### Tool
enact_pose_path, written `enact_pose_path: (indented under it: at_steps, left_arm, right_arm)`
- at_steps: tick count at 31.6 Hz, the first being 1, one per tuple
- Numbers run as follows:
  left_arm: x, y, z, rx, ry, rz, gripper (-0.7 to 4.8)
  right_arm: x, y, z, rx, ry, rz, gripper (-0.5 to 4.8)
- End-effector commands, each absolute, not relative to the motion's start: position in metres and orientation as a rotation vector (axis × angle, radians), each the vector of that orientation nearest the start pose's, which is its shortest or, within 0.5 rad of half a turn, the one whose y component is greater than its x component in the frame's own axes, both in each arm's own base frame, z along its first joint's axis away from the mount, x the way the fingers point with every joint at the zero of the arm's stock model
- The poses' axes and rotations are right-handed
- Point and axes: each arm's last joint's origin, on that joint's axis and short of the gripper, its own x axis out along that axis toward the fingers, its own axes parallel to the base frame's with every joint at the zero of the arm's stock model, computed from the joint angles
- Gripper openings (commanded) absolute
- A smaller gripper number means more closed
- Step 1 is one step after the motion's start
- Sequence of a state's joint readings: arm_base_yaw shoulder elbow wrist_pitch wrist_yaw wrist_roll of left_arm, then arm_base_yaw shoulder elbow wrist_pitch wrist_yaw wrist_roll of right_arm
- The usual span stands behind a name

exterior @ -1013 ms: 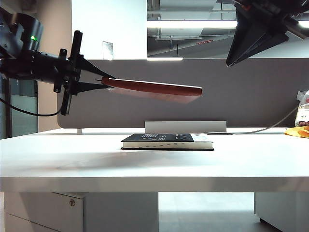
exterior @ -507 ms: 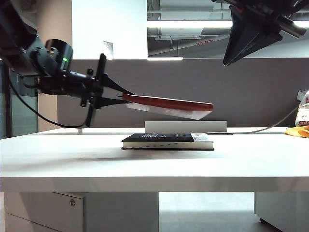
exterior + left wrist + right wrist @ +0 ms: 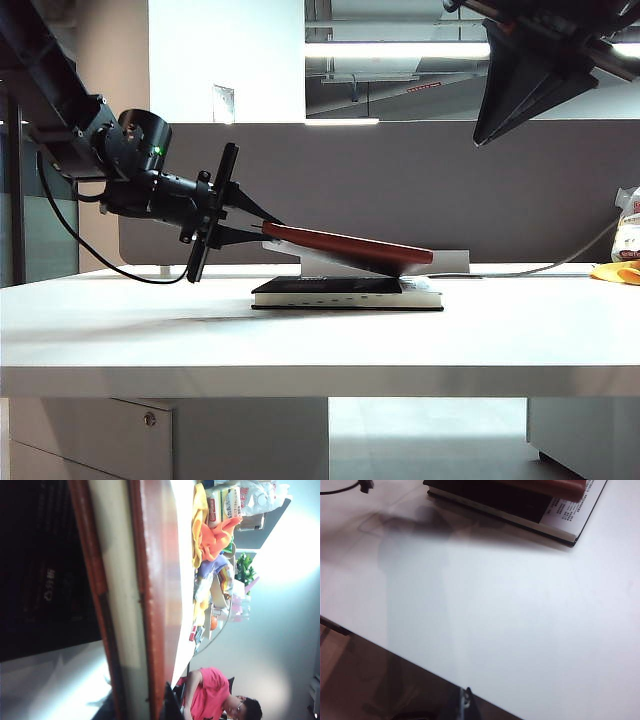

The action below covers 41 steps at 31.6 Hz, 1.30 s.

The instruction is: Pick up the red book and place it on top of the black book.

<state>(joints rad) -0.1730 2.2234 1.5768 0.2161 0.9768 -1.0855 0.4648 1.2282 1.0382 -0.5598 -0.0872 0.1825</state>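
Dropped and swung inward since a second ago: left gripper (image 3: pixel 262 222) now carries the red book (image 3: pixel 345 247) low over the black book (image 3: pixel 335 290), where earlier it hung well above the table (image 3: pixel 120 340). Right gripper barely shifted, up in the top right corner.

Exterior view: left gripper is clamped on the red book's near short edge, jaws pinching cover top and bottom. Book's long axis runs straight out from the fingertips, tilted down away from them. Far end is at, or touching, the black book's top near its far side; contact can't be confirmed. Gripper-side end is raised clear. Black book lies flat below and just ahead of the left gripper, its long axis roughly parallel to the red one. Left arm is plainly the nearer one; right gripper (image 3: pixel 487 135) hangs high, well apart, jaws look together. Judgement: next move is settling the far end on the black book, then release with the held end still raised.

Left wrist view: red book (image 3: pixel 152 580) extends out from the gripper, maroon cover edge, pale page block beside it. Black book (image 3: pixel 45 570) is dark, just behind it, with white marks.

Right wrist view: right gripper (image 3: pixel 465 700) tips look shut, empty, well apart from both books. Red book (image 3: pixel 555 487) sits over black book (image 3: pixel 495 502), smooth maroon, smaller footprint.
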Motion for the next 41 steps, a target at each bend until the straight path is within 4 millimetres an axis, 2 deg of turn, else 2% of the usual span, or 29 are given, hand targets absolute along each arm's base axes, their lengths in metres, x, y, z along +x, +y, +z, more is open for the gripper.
enact_pose_path:
  at_steps: [1,7,27,29,33,41]
  left_arm:
    - [0.4813,-0.1107,0.1910,-1.080,0.950,-0.880,-0.06]
    - [0.4874,-0.1117,0.1920,-1.077,0.964,-0.868,-0.06]
    - [0.4861,-0.1103,0.1847,-0.990,0.958,-0.785,-0.06]
    - [0.4860,-0.1103,0.1846,-0.984,0.955,-0.789,0.08]
    - [0.4860,-0.1103,0.1847,-0.971,0.949,-0.795,0.89]
    - [0.4863,-0.1102,0.1848,-0.928,0.922,-0.808,0.99]
  right_arm:
    - [0.2256,0.1162,0.3022,0.031,0.774,0.455,-0.03]
    - [0.2257,0.1162,0.3024,0.031,0.772,0.454,-0.03]
    - [0.2269,0.1167,0.3110,0.037,0.745,0.455,-0.03]
    - [0.2269,0.1167,0.3109,0.037,0.746,0.455,-0.03]
    - [0.2267,0.1166,0.3107,0.037,0.748,0.455,-0.03]
    - [0.2262,0.1163,0.3100,0.035,0.758,0.453,-0.03]
